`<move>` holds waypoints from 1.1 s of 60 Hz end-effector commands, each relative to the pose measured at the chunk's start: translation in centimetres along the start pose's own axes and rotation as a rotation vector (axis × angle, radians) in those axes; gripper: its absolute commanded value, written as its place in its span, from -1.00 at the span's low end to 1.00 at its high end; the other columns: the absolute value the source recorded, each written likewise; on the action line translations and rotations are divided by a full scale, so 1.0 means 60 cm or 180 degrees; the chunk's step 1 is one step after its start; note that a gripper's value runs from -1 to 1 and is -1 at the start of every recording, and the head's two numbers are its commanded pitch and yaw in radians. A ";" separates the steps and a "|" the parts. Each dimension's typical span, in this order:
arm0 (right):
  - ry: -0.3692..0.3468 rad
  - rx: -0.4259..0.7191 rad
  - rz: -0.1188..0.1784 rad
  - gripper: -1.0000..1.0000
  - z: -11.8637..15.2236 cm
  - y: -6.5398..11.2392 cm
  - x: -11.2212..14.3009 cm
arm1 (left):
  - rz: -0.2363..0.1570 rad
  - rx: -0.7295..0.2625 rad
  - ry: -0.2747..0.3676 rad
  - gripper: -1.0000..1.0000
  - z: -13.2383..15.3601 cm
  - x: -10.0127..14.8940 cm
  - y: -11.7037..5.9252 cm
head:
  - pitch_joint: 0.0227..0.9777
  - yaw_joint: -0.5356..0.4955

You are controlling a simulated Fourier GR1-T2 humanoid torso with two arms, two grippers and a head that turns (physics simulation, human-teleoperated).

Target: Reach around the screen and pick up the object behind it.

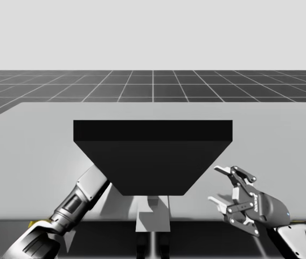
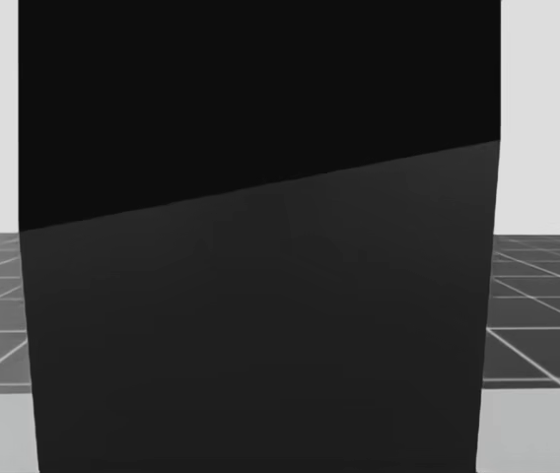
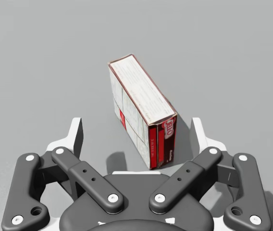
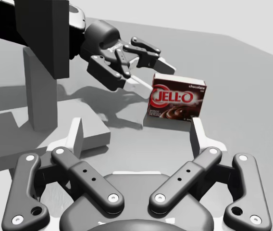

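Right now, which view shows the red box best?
Left wrist view: the red box stands close ahead of my open left gripper. Right wrist view shows its front, farther off. The screen hides it in high and head views.

black screen (image 1: 153,156), dark red box (image 4: 177,101), grey table (image 1: 34,140), dark gridded floor (image 1: 153,86)

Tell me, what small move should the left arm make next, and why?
Probably ease my left gripper down toward the dark red box until its open fingers straddle it. The left wrist view shows the box standing ahead, lined up between the fingers but untouched; the right wrist view shows the gripper hovering close, not touching.
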State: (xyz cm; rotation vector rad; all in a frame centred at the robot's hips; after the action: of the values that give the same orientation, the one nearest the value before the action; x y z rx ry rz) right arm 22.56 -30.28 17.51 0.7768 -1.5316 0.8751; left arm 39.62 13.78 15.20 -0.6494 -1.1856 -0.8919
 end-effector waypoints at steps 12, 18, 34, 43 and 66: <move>0.0035 0.0125 -0.0009 -1.00 -0.001 0.008 -0.008 | 0.0108 -0.0124 -0.0005 -1.00 -0.046 -0.012 0.011 | -0.72 -0.03; 0.0045 0.0130 -0.0001 -1.00 -0.001 0.009 -0.009 | 0.0147 -0.0122 -0.0005 -1.00 -0.052 -0.015 0.013 | -0.72 -0.04; 0.0041 0.0138 0.0013 -1.00 0.001 0.010 -0.009 | 0.0221 -0.0041 0.0030 0.97 -0.055 -0.026 0.026 | -0.71 -0.04; 0.0041 0.0135 0.0022 -1.00 0.001 0.010 -0.009 | 0.0220 0.0032 0.0061 1.00 -0.045 -0.025 0.035 | -0.70 -0.04; 0.0006 0.0150 0.0048 -1.00 0.000 0.011 -0.005 | 0.0061 0.0590 0.0003 1.00 0.114 -0.017 0.085 | -0.72 -0.03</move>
State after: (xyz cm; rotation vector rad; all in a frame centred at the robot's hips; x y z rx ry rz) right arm 22.12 -29.94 17.10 0.7976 -1.5187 0.9222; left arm 40.45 18.74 14.68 -0.5207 -1.2105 -0.7351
